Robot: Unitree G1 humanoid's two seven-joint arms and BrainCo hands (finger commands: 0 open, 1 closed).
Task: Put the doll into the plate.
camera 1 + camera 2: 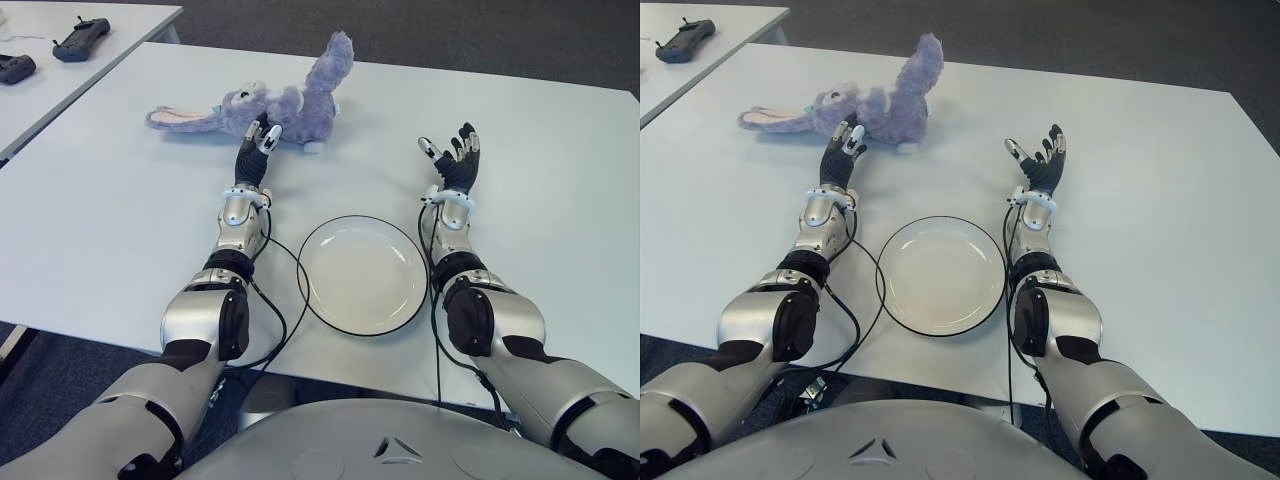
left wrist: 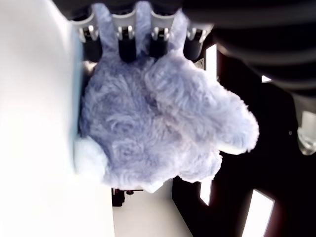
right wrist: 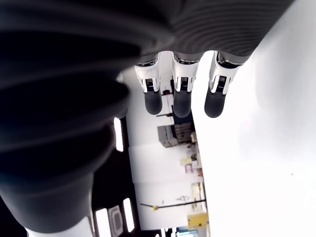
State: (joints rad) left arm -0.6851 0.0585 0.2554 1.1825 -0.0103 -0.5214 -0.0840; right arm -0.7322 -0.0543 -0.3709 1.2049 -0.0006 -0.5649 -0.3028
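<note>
Purple plush makes up the doll [image 1: 268, 103], a long-eared rabbit lying on its side on the white table [image 1: 120, 220], ears stretched toward the robot's left and one leg raised toward the far edge. In the left eye view the left hand [image 1: 258, 140] is reached forward to the doll's belly, its fingertips against the fur, though a closed grasp cannot be made out. The white plate [image 1: 362, 274], dark-rimmed, sits near the table's front edge between the two forearms, well apart from the doll and with nothing in it. The right hand [image 1: 452, 155] is held up beyond the plate on the robot's right, palm facing inward, fingers spread, holding nothing. On a second table at the far left lie two dark controllers [image 1: 80, 38].

From the right eye view the layout reads the same: doll [image 1: 865, 103] at the far left, plate [image 1: 940, 275] nearer the robot's body, right hand [image 1: 1038, 160] open and apart from both.

Close in, the left wrist view fills with the doll's fur [image 2: 163, 128], pressed against the table on one side; four fingers [image 2: 127, 42] extend straight into the plush, not curled round it.

Finally, the right wrist view shows three straight fingers [image 3: 181, 96] over bare table [image 3: 266, 138], gripping nothing.
</note>
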